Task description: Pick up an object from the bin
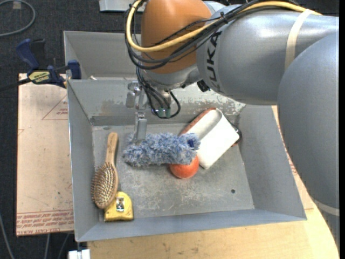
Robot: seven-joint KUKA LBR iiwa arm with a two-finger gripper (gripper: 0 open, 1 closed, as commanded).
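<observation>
My gripper (140, 133) hangs under the orange wrist cover at the back left of the bin. Its tip comes down at the left end of a blue-grey fluffy duster (160, 149), which lies across the middle of the bin floor. It appears to touch the fluff there. An orange ball (185, 170) sits against the duster's front right side. A white block with a red-orange edge (214, 137) lies tilted just right of the duster, partly under the arm.
A wooden hairbrush (105, 181) lies along the left wall, handle pointing back. A small yellow tape measure (119, 208) sits at its front end. The arm covers the bin's back right part.
</observation>
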